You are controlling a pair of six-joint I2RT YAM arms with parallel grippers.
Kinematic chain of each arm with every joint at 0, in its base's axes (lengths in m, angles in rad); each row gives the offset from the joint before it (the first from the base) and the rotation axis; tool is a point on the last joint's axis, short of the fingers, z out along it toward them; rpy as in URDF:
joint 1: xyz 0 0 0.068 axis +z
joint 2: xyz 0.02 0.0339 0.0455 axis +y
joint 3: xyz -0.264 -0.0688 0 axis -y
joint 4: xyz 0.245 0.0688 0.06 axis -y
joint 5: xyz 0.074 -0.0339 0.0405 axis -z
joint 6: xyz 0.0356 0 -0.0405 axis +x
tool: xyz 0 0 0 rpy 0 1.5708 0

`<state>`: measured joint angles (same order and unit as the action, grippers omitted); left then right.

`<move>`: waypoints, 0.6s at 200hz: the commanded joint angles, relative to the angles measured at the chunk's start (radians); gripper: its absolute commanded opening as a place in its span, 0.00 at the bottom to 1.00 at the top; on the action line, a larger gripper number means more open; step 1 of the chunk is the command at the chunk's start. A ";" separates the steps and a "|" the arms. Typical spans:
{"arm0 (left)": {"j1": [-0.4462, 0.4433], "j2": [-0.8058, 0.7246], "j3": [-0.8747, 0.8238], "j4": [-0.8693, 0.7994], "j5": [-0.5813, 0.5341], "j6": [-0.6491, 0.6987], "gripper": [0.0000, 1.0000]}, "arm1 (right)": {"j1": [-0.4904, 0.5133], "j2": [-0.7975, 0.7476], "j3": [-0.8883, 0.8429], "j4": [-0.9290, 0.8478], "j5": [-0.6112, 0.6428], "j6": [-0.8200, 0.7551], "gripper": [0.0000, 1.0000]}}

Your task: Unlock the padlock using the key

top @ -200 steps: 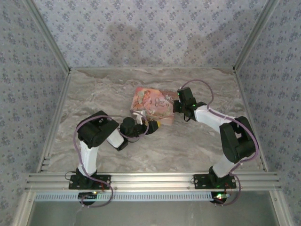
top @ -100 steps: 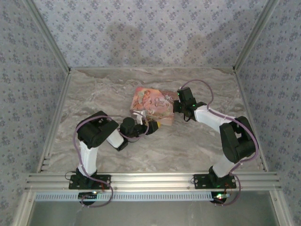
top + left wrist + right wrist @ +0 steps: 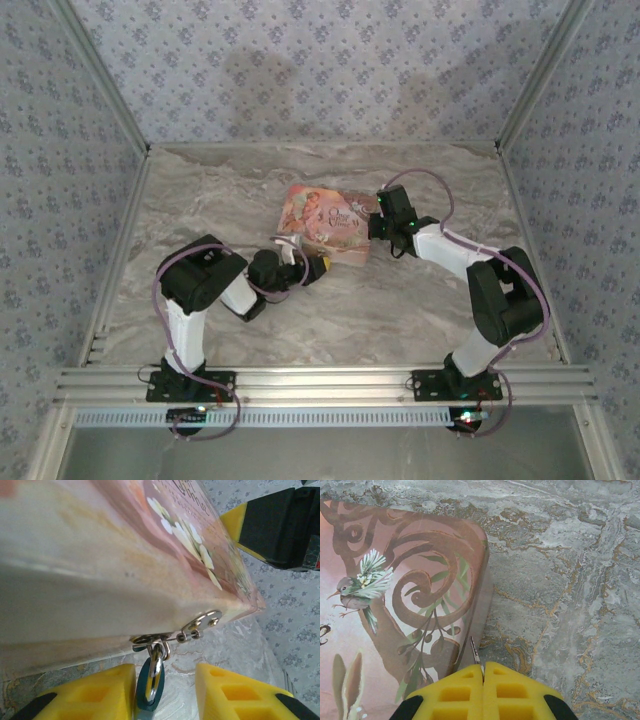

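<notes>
The padlock [image 3: 151,680], tiny, blue with a silver shackle, hangs from the silver hasp [image 3: 200,625] on the front edge of the flat pink box [image 3: 325,222]. My left gripper [image 3: 165,695] is open around it. The padlock rests against the left yellow pad [image 3: 95,692], with a gap to the right pad [image 3: 235,690]. My right gripper [image 3: 483,672] is shut on the key [image 3: 475,652], whose thin silver blade pokes out between the pads. It hovers at the box's right corner [image 3: 480,545]. From above, the left gripper [image 3: 310,268] is at the box's near edge and the right gripper [image 3: 378,228] at its right side.
The pink box [image 3: 100,555] looms right over the left fingers. The right gripper's black and yellow body [image 3: 280,525] shows beyond the box's far corner. Marble tabletop [image 3: 400,300] lies open near the arms. Patterned walls and metal rails [image 3: 120,250] enclose the table.
The left gripper's jaws have narrowed around the padlock, and the left arm has drawn slightly left and nearer. The right arm has not moved.
</notes>
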<state>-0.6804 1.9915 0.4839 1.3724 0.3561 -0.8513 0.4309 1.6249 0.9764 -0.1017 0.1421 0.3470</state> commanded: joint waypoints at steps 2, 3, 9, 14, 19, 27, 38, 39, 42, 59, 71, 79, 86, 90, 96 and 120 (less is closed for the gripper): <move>0.005 0.016 0.035 0.034 0.028 -0.026 0.35 | 0.008 -0.017 -0.013 -0.017 -0.009 0.000 0.00; 0.005 0.016 0.036 0.034 0.028 -0.025 0.35 | 0.008 -0.017 -0.013 -0.017 -0.009 0.000 0.00; 0.005 0.019 0.038 0.034 0.027 -0.026 0.33 | 0.008 -0.017 -0.013 -0.018 -0.009 0.000 0.00; 0.005 0.021 0.039 0.035 0.027 -0.028 0.32 | 0.009 -0.017 -0.013 -0.019 -0.009 -0.002 0.00; 0.005 0.023 0.039 0.034 0.027 -0.030 0.30 | 0.007 -0.017 -0.013 -0.018 -0.009 -0.002 0.00; 0.007 0.024 0.041 0.031 0.028 -0.030 0.27 | 0.006 -0.017 -0.013 -0.019 -0.009 -0.003 0.00; 0.007 0.023 0.041 0.022 0.030 -0.030 0.25 | 0.005 -0.018 -0.013 -0.018 -0.010 -0.003 0.00; 0.007 0.021 0.041 0.021 0.029 -0.030 0.25 | 0.004 -0.017 -0.013 -0.018 -0.009 -0.003 0.00; 0.008 0.021 0.041 0.019 0.030 -0.030 0.25 | 0.004 -0.017 -0.012 -0.018 -0.010 -0.003 0.00; 0.011 0.017 0.041 0.003 0.033 -0.030 0.23 | 0.003 -0.017 -0.012 -0.014 -0.013 -0.001 0.00; 0.015 0.015 0.039 -0.006 0.032 -0.031 0.21 | 0.002 -0.015 -0.014 -0.012 -0.015 0.001 0.00; 0.016 0.013 0.038 -0.007 0.033 -0.036 0.24 | 0.003 -0.016 -0.015 -0.010 -0.016 0.003 0.00; 0.017 0.013 0.036 -0.004 0.033 -0.038 0.30 | 0.004 -0.016 -0.015 -0.010 -0.016 0.003 0.00; 0.016 0.013 0.034 -0.004 0.030 -0.038 0.34 | 0.004 -0.015 -0.016 -0.010 -0.016 0.003 0.00; 0.017 0.013 0.033 -0.004 0.030 -0.039 0.35 | 0.002 -0.016 -0.015 -0.009 -0.016 0.003 0.00; 0.010 0.020 0.041 0.003 0.040 -0.044 0.42 | 0.004 -0.018 -0.015 -0.010 -0.016 0.004 0.00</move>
<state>-0.6739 1.9999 0.5098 1.3670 0.3714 -0.8684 0.4309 1.6249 0.9730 -0.0978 0.1394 0.3470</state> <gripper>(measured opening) 0.407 0.064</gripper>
